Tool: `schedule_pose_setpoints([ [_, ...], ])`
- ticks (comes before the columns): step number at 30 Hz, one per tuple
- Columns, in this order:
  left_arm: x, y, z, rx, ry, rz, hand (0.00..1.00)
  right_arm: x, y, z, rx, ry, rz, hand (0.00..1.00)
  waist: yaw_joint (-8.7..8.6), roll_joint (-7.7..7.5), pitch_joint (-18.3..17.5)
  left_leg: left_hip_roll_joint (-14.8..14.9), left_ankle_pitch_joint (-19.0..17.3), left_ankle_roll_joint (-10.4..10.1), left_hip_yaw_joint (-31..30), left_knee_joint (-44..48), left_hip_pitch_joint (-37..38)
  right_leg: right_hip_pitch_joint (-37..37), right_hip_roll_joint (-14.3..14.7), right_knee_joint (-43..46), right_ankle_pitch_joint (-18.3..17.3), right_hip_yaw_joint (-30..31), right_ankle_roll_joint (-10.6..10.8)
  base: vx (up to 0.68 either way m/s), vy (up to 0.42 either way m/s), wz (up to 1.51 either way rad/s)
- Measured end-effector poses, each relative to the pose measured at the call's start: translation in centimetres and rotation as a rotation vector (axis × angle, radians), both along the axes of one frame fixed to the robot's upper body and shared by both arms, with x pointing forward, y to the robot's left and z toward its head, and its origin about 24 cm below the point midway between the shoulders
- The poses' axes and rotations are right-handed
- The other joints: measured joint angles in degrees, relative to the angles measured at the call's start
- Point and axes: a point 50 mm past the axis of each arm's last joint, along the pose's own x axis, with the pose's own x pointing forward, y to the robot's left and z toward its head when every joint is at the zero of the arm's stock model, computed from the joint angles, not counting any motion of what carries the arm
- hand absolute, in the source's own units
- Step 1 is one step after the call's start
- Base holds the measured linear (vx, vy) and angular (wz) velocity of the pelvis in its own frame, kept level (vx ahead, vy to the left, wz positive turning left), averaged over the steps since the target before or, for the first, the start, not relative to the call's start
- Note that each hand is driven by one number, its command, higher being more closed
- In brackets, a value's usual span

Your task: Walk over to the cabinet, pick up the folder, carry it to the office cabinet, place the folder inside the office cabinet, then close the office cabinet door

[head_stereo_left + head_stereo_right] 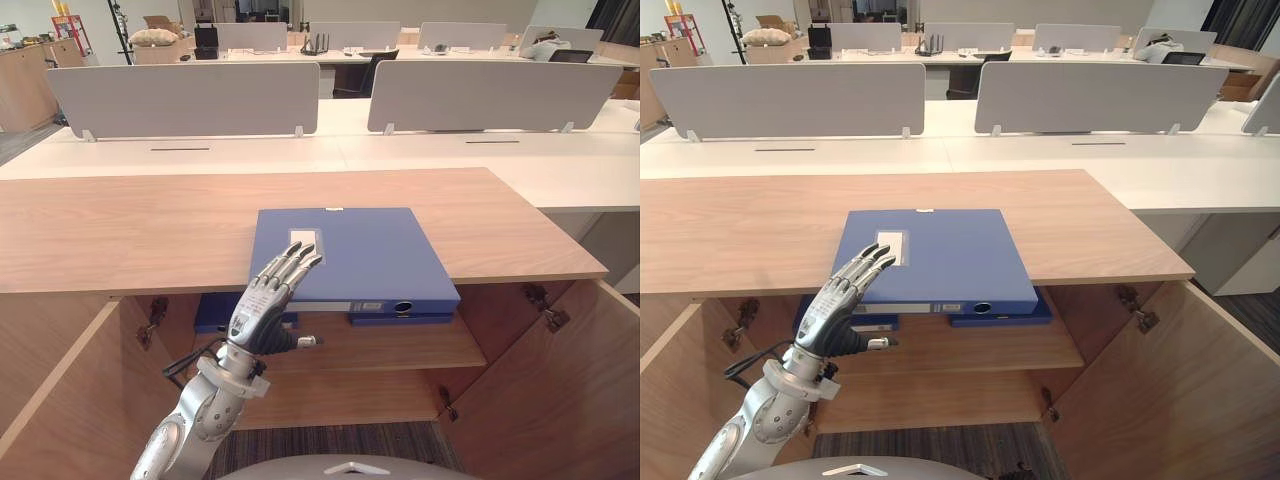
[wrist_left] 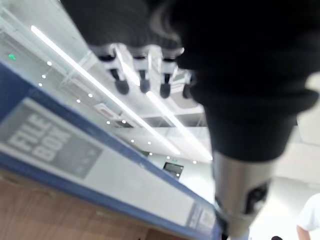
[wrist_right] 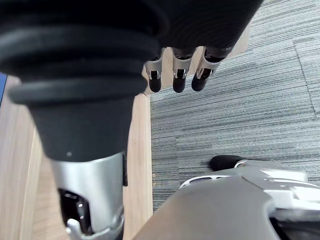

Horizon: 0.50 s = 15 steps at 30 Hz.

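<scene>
A blue folder (image 1: 350,255) lies flat on the wooden cabinet top (image 1: 130,230), its labelled spine (image 2: 75,150) overhanging the front edge. My left hand (image 1: 262,310) is raised just in front of the folder's front left corner. Its fingers (image 2: 142,80) are straight and reach up to the folder's edge, holding nothing. My right hand (image 3: 175,75) hangs low over the grey carpet beside a wooden door edge, fingers relaxed and empty.
Below the top, the office cabinet stands with both doors (image 1: 560,400) swung out. More blue folders (image 1: 400,319) lie on its inner shelf (image 1: 400,350). Behind the cabinet stand white desks with grey dividers (image 1: 190,98).
</scene>
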Motion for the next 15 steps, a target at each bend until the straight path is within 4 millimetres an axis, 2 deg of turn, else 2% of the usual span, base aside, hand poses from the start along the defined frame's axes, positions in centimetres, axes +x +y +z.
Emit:
schedule_pose_setpoints([
  [15,0.4,0.0,-1.5,0.123,0.031,0.009,0.0,-0.1,0.0,0.0,0.02,0.005,-0.018,0.0,-0.36,-0.11,0.1,0.0,-0.1,0.0,0.0,0.0,-0.1,-0.1,0.0,0.0,-0.2,0.0,0.3,0.0,0.0,0.0],
])
